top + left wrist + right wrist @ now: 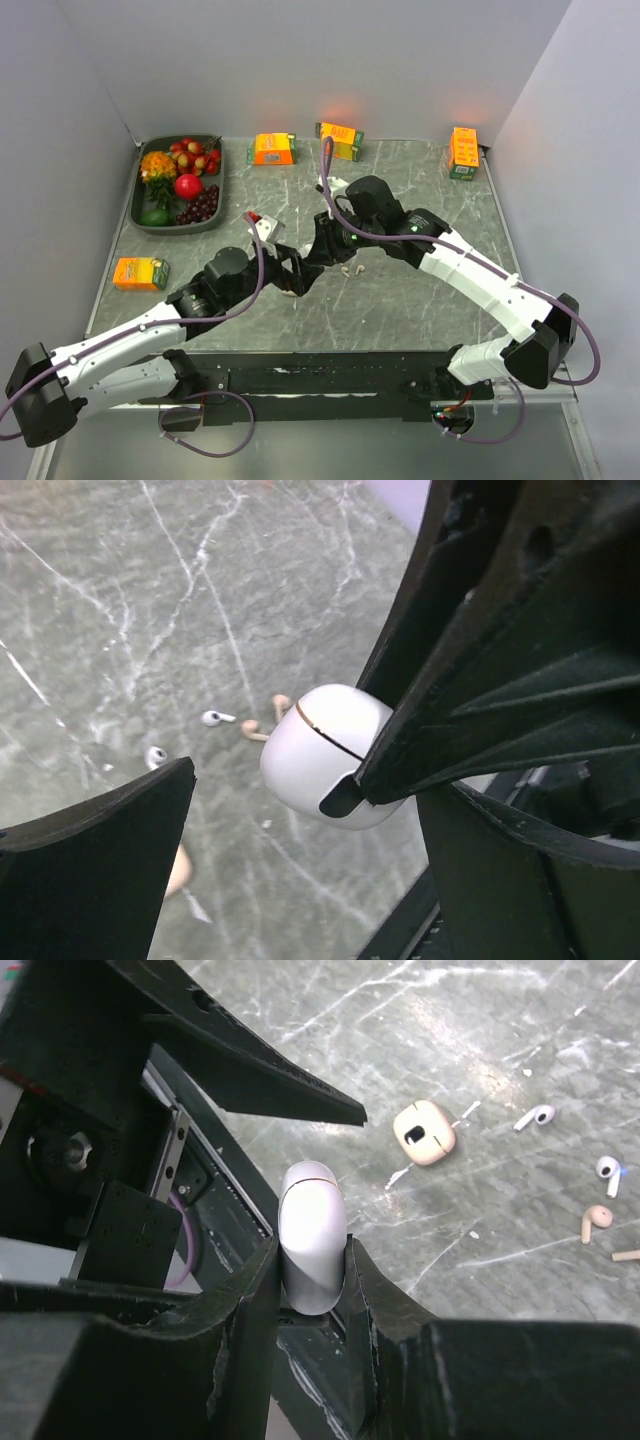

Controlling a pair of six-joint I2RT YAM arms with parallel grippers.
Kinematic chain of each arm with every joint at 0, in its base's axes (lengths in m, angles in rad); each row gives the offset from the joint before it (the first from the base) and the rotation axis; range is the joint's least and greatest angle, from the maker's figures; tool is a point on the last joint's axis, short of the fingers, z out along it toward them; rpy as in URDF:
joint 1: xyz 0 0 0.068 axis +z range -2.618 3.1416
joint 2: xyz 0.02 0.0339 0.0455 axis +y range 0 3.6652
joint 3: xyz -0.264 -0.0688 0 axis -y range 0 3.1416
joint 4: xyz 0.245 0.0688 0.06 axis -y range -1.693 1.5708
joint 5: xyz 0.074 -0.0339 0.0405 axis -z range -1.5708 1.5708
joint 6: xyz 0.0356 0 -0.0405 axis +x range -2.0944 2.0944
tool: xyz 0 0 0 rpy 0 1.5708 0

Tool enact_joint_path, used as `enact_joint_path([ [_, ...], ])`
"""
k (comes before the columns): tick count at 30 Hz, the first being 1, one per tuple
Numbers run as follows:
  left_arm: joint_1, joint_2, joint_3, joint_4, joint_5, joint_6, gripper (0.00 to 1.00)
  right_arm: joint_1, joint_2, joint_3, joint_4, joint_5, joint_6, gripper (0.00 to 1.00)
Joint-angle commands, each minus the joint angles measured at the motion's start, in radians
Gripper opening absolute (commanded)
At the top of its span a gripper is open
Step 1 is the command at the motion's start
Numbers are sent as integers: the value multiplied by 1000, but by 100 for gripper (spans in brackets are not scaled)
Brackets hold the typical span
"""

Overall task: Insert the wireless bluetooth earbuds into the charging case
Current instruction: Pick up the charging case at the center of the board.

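Clamping the closed white charging case (312, 1225) across its broad faces, the right claw (312, 1255) holds it above the grey marble counter (420, 190), near the middle. The left claw (292, 273), at 9 o'clock of the right one in the top view, stands wide apart around the case; whether it touches cannot be told. 2 wireless bluetooth earbuds (535, 1117) lie loose on the counter at 2 o'clock of the case in the right wrist view, apart from each other, near 2 beige earbuds (597, 1222) and a beige rounded-square piece (424, 1132).
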Motion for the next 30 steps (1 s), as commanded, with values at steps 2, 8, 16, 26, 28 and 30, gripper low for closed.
enact_joint_path([
  [2, 10, 16, 22, -32, -68, -163, 99, -5, -77, 58, -14, 3, 9, 0],
  [8, 10, 13, -7, 15, -7, -188, 99, -11, -77, 71, -21, 24, 11, 0],
  [16, -16, -91, -25, -1, -25, 16, 96, -32, -77, 87, -56, 0, 14, 0],
  [26, -136, -244, -367, 479, -163, 571, 89, -37, -54, 110, -118, -148, 27, 0],
  [28, -136, -229, -378, 509, -148, 579, 89, -37, -56, 100, -122, -162, 27, 0],
  [30, -136, -196, -366, 523, -136, 585, 87, -37, -52, 93, -124, -156, 21, 0],
])
